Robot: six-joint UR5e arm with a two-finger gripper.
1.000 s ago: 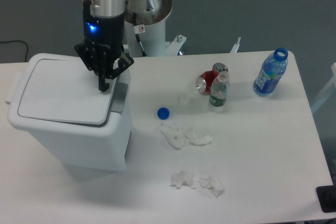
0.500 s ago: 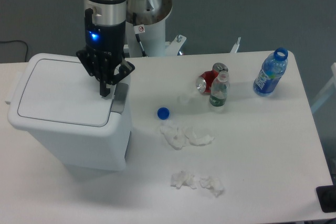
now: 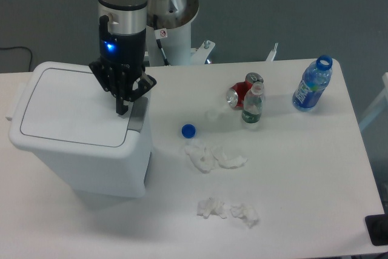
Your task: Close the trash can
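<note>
The trash can [image 3: 82, 131] is seen at the counter's [image 3: 291, 180] left side, its lid lying flat and closed. The hand [image 3: 122, 111] is positioned tip-down on the lid's right edge beside the grey latch tab [image 3: 139, 115], fingers pressed together, nothing gripped.

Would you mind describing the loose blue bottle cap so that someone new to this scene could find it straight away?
Start at the trash can, the big white bin at the table's left end under the gripper. Just to its right, on the bare tabletop, lies the blue bottle cap, above the nearer crumpled tissues. It is the only small, flat, round blue thing; the blue bottle stands far right.
</note>
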